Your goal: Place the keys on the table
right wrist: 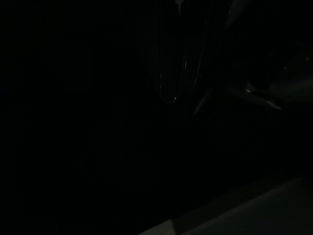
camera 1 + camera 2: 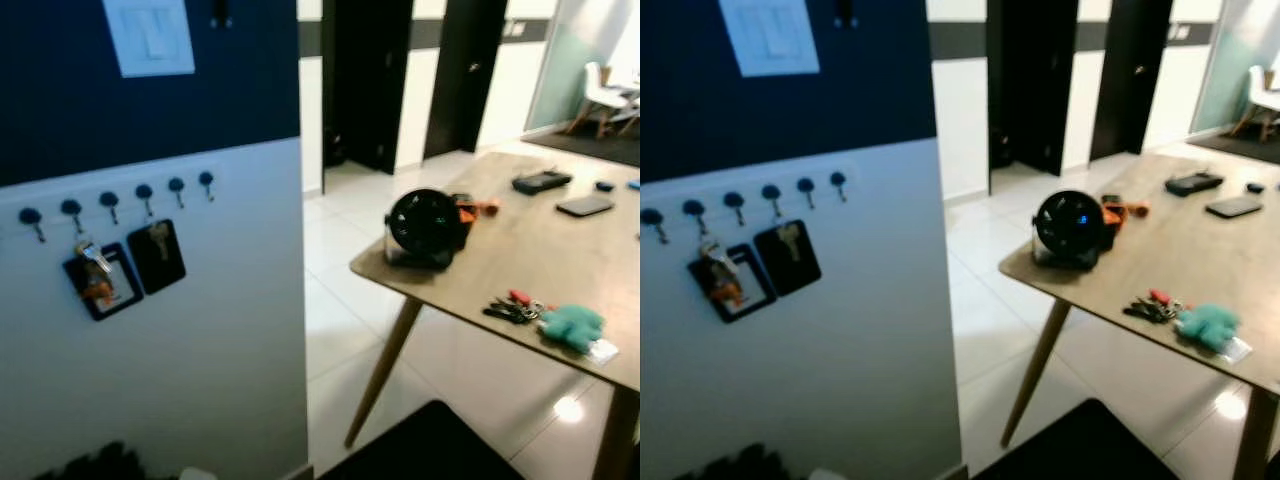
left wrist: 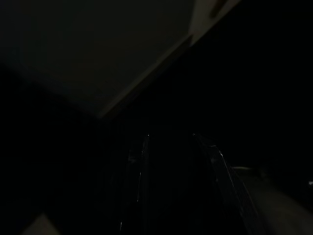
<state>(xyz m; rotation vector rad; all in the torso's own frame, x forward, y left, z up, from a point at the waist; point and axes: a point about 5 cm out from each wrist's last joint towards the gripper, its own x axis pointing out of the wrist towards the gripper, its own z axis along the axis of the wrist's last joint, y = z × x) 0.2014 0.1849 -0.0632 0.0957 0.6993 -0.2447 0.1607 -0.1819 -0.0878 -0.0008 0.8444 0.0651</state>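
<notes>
Fingers of the left gripper [image 3: 171, 186] show as two faint dark outlines in a very dark wrist view, and those of the right gripper [image 1: 181, 68] as a few glints; whether either pair is apart or together I cannot tell, and nothing can be made out between them. The left arm is nearly still and the right one is moving in the shade. Nearest in the head views, on the left, a white wall carries a row of hooks [image 2: 110, 203], and from one hangs a bunch of keys [image 2: 93, 268] with an orange tag, in front of a dark card holder [image 2: 103, 282]; a second holder [image 2: 157, 256] hangs beside it. To the right, on the near edge of the wooden surface [image 2: 560, 260], lies another key bunch [image 2: 515, 308] just beside a teal plush toy [image 2: 572, 326]. Farther along stand a round black fan [image 2: 424, 227], a remote [image 2: 541, 182] and a phone [image 2: 585, 205]. Judging from this, one bunch may already be placed, while the hooked bunch is untouched; if that is the one meant, the fetching and carrying are all left to do.
</notes>
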